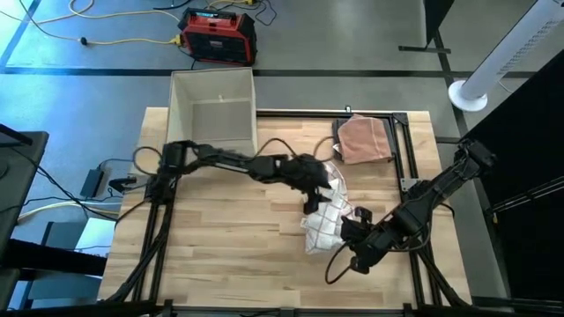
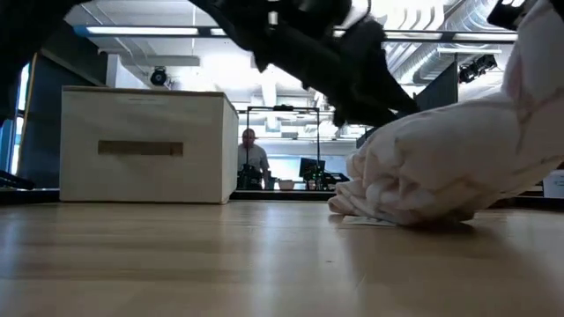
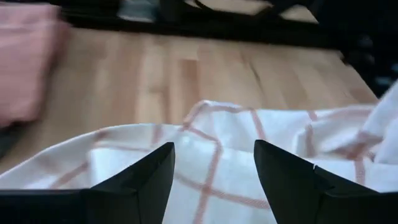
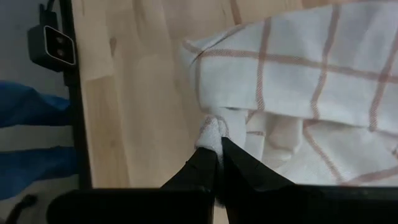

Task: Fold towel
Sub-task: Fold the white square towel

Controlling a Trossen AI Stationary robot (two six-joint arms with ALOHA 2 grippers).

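White cotton towel with a thin red-brown check [image 1: 324, 220] lies crumpled on the light wooden slatted table [image 1: 220, 246], right of centre, between the two arms. In the low view it stands as a rumpled heap [image 2: 441, 176] on the boards.

Left gripper [image 1: 319, 187]: reached across from the table's left side, over the far edge of the towel. Wrist view shows its two dark fingers [image 3: 140, 180] spread wide apart, checked cloth [image 3: 249, 149] lying between and under them. Nothing pinched. Whether the fingertips touch the cloth cannot be told.

Right gripper [image 1: 354, 231]: comes in from the table's right side, at the towel's near-right edge. Wrist view shows its fingers [image 4: 202, 171] pressed together on a small bunched fold of the towel [image 4: 214, 134], with the rest of the cloth [image 4: 298, 81] spreading away over bare wood.

Elsewhere: a folded pinkish-brown cloth [image 1: 363, 139] lies near the table's far right corner, well apart from the towel. An open-topped beige rectangular box [image 1: 213, 110] stands at the far edge, left of centre. A red and black case [image 1: 218, 35] sits on the floor beyond the table. A person [image 2: 253, 163] stands in the room far behind the table.
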